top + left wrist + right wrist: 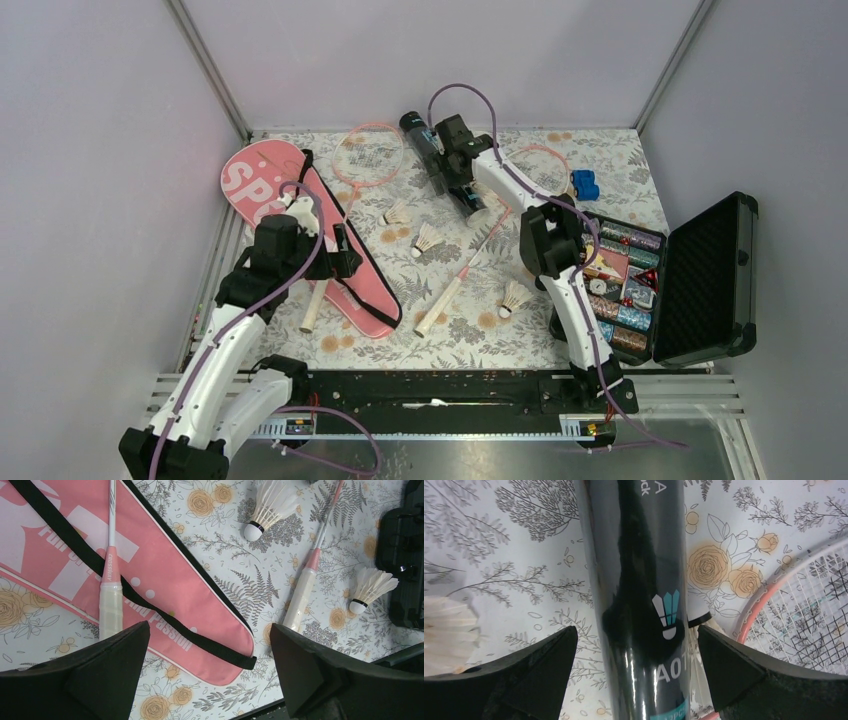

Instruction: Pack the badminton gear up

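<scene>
The long pink "SPORT" bag (262, 186) lies at the left, also in the left wrist view (175, 575). One racket's cream handle (110, 602) rests on it; its pink head (368, 154) lies at the back. My left gripper (343, 260) (209, 630) is open and empty above the bag's narrow end. The second racket (470, 262) lies in the middle, handle (301, 599) near the bag. Shuttlecocks (428, 239) (514, 297) (398, 213) lie loose. My right gripper (463, 168) (636, 630) is open, straddling the black tube (639, 580) without touching it.
An open black case (705, 275) of patterned rolls (625, 285) stands at the right. A small blue toy (585, 184) sits at the back right. Walls enclose the flowered table (560, 330). A shuttlecock (449, 635) and a racket head (804, 615) flank the tube.
</scene>
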Robot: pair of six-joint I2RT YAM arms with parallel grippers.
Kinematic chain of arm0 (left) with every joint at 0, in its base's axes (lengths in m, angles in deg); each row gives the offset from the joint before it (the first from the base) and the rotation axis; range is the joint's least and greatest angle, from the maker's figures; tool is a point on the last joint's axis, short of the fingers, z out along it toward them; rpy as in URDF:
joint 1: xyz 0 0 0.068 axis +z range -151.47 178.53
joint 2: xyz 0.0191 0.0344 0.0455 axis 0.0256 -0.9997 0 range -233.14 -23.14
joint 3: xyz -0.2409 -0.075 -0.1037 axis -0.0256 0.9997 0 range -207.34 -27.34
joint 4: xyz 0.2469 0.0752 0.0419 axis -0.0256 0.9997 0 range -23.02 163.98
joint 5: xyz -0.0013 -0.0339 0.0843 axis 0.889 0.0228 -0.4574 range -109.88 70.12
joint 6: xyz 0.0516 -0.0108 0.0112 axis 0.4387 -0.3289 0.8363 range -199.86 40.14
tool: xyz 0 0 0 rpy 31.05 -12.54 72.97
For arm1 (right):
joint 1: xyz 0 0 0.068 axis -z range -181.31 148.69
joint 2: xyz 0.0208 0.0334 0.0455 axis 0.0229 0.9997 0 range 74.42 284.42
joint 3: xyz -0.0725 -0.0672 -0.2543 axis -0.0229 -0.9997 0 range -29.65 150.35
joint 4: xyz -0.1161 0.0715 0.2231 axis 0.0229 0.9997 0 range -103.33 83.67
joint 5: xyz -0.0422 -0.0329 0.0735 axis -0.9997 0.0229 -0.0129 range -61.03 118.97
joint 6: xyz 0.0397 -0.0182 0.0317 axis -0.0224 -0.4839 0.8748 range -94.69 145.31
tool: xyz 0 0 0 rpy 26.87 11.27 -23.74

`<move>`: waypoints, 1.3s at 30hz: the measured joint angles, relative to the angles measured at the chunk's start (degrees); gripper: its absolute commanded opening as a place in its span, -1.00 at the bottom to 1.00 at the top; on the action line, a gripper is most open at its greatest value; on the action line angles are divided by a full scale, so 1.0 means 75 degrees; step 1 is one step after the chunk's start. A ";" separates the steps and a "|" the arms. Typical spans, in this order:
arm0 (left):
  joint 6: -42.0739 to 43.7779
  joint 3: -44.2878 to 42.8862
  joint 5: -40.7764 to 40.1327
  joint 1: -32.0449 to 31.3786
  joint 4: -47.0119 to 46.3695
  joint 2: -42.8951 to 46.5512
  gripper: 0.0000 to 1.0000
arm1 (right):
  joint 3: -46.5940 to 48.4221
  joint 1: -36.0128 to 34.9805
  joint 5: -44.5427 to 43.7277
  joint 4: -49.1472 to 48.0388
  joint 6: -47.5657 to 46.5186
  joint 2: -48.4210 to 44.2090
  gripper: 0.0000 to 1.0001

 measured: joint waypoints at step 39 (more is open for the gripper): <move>-0.0189 -0.0012 -0.0711 0.0000 0.0058 -0.0204 0.97 | 0.0775 0.0006 -0.0026 0.0842 -0.1614 0.0743 0.01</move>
